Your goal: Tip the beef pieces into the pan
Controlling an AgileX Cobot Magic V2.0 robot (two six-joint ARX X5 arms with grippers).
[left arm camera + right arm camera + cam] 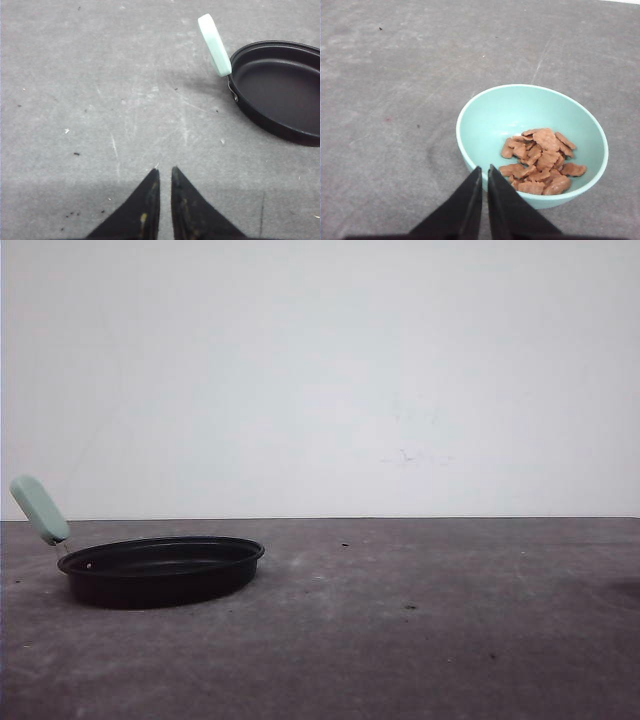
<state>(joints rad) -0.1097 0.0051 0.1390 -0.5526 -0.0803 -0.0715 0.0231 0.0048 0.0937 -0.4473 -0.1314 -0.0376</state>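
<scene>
Currently, your right gripper [484, 172] hangs with fingers nearly together, holding nothing, just short of the teal bowl [510, 107] containing the beef pieces [540, 160], while your left gripper [164, 173], likewise narrow and empty, sits well apart from the pan [280, 87] on the grey table [100, 75].

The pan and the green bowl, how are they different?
The pan is black, wide and shallow; the bowl is teal-green and deeper. The pan has a mint-green handle; the bowl has none. The pan looks empty; the bowl holds the beef pieces. Both are round and sit on the grey table.
</scene>
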